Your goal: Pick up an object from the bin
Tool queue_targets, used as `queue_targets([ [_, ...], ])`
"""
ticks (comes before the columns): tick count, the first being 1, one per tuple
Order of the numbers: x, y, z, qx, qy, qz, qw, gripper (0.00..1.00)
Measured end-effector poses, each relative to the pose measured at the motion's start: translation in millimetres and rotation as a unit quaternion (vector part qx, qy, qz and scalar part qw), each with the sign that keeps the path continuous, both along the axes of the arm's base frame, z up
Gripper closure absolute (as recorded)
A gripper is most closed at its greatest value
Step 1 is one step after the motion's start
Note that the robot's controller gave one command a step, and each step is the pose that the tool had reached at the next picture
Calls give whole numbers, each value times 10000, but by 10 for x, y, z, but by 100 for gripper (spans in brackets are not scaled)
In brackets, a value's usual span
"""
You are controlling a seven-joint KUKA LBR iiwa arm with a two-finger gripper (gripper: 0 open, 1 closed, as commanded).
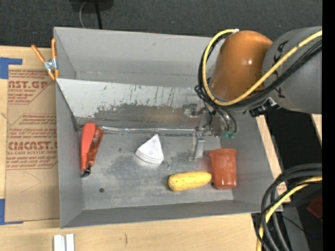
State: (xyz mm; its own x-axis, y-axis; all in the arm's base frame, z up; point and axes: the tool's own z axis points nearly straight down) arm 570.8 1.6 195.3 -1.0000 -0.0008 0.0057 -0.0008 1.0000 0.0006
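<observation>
My gripper hangs low over the bin floor, right of the middle. A red plastic cup lies just to its right. A yellow, corn-cob-shaped thing lies on its side directly in front of it, close below the tip. To the gripper's left a white, cone-like piece sits on the floor, a short gap away. Nothing shows in the gripper.
An orange-red flat tool with a dark tip lies along the bin's left wall, far from the gripper. The arm's orange cover and yellow cables hang over the bin's right back corner.
</observation>
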Motion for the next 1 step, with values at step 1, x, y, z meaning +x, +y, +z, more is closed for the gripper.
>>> queue_targets([
  [1, 13, 0, 49, 1, -39, -1, 10000, 0],
])
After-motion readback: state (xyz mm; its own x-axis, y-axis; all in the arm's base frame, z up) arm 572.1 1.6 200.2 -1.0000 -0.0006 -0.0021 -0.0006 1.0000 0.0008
